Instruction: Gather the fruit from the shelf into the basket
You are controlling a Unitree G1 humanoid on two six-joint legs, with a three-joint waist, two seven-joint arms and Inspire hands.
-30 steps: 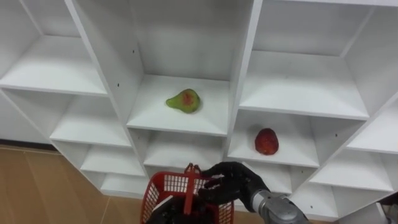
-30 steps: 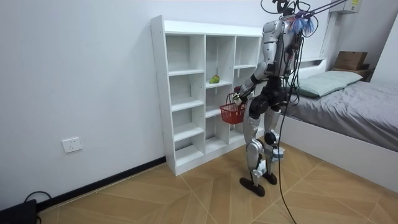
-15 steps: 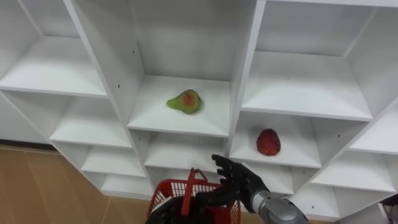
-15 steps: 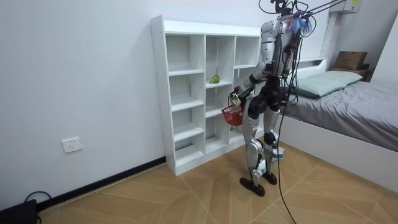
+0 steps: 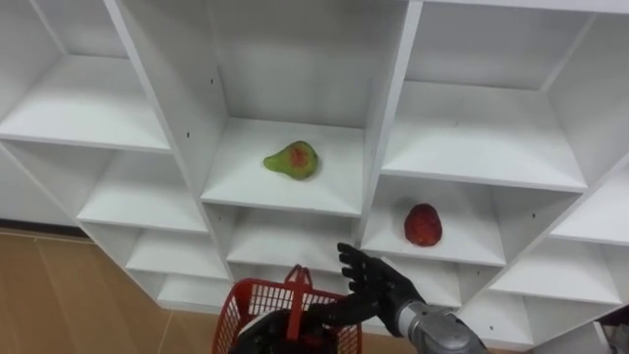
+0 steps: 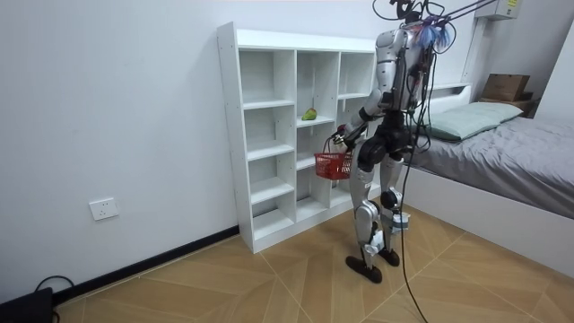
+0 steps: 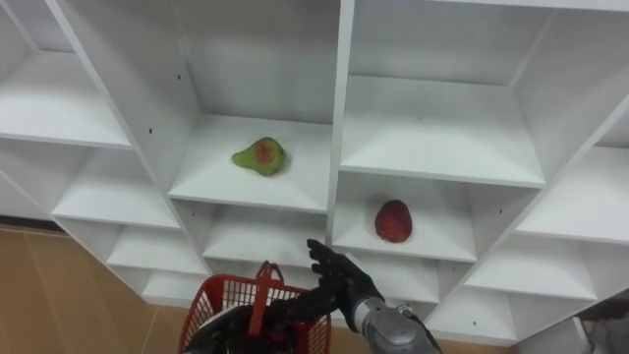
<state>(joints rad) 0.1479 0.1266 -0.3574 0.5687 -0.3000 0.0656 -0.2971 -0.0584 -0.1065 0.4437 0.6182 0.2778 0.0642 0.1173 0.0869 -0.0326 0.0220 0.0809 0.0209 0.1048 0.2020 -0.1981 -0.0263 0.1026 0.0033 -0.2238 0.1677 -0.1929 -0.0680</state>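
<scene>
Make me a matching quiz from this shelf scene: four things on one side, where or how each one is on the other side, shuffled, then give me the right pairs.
1 pear
2 red fruit
3 basket
4 right hand

A open, fingers spread, beside the basket's handle
B in the shelving's middle column
C red mesh, at the eye view's bottom edge
D one compartment right of the pear's, a level lower

Pairs: 1-B, 2-D, 3-C, 4-A

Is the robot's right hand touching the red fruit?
Apart. The left eye view shows white shelf between the open right hand and the red fruit above it.
</scene>
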